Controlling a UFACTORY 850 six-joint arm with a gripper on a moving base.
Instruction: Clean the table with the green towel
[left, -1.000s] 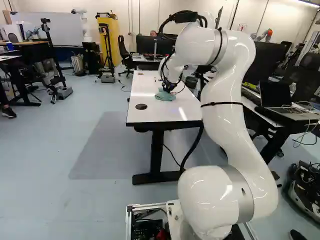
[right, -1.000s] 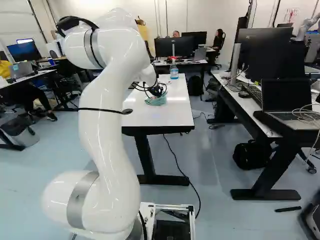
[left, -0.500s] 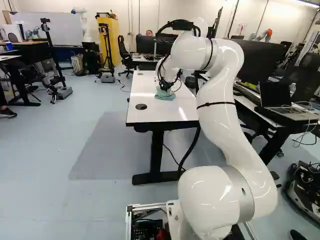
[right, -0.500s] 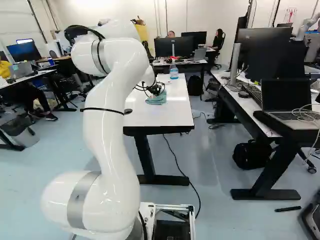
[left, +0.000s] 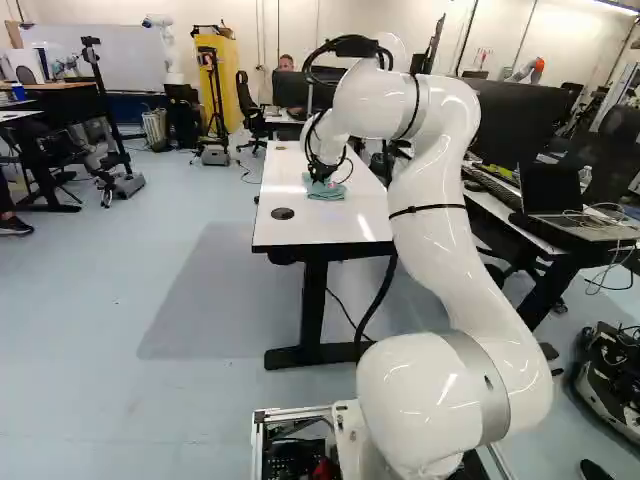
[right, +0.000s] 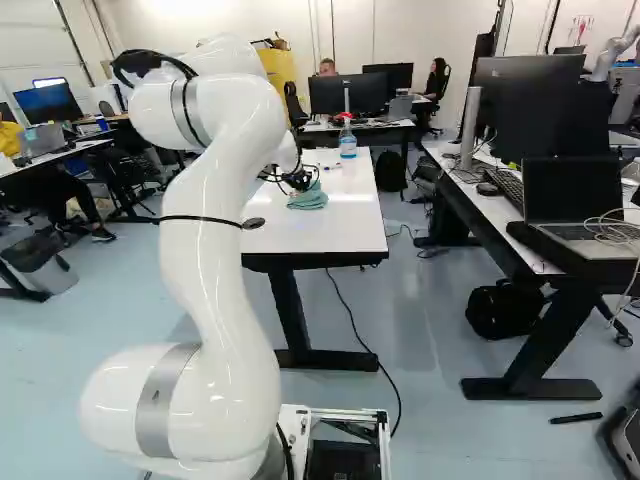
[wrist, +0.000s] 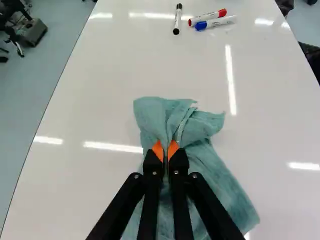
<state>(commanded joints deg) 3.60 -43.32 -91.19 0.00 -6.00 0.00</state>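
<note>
In the left base view my gripper (left: 322, 177) is low over the white table (left: 300, 232), at the green towel (left: 327, 191). Seen from the wrist, both orange pads of the gripper (wrist: 165, 151) are pressed close together on a bunched fold of the towel (wrist: 222, 187), so it is shut on the cloth. The rest of the towel lies crumpled on the table top, spread under and beside the fingers. Part of it is hidden beneath them.
Ahead of the towel lie a black-capped marker (wrist: 177, 20), a red-capped marker (wrist: 206, 17) and a blue-capped marker (wrist: 216, 22). A clear bottle (right: 348, 142) stands toward the table's far end. A side desk (left: 545, 232) with a laptop and monitors is at the right.
The arm has shifted left in both base views, and the towel has slid a little left across the table with the gripper. The base has stayed put.
</note>
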